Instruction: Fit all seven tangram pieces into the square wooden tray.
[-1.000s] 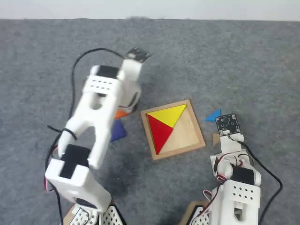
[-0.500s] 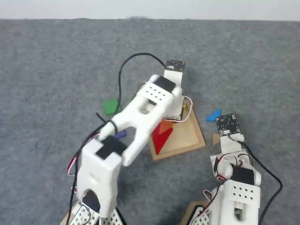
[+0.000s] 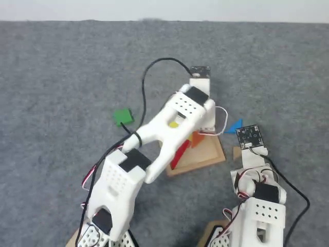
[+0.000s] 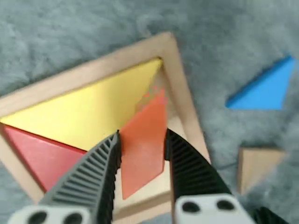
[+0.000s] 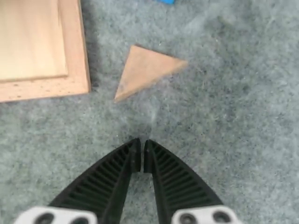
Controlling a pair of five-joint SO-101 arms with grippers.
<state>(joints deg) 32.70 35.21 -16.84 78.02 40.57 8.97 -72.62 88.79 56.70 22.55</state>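
Observation:
The square wooden tray (image 4: 180, 88) holds a yellow triangle (image 4: 88, 112) and a red triangle (image 4: 35, 154). My left gripper (image 4: 142, 144) is shut on an orange piece (image 4: 144, 140), held just above the tray's bare corner beside the yellow triangle. From above, the left arm covers most of the tray (image 3: 208, 152), with the orange piece (image 3: 197, 138) showing beneath it. My right gripper (image 5: 141, 156) is shut on nothing, low over the carpet near a plain wooden triangle (image 5: 145, 70) that lies just outside the tray's corner (image 5: 70, 84).
A blue triangle (image 3: 235, 125) lies on the grey carpet right of the tray, near the wooden triangle (image 3: 237, 153). A green square (image 3: 122, 116) sits to the tray's left. The right arm (image 3: 254, 177) stands at the front right.
The left arm swung from left of the tray to over it, carrying the orange piece to the bare corner. The green square came into sight. The right arm stayed still.

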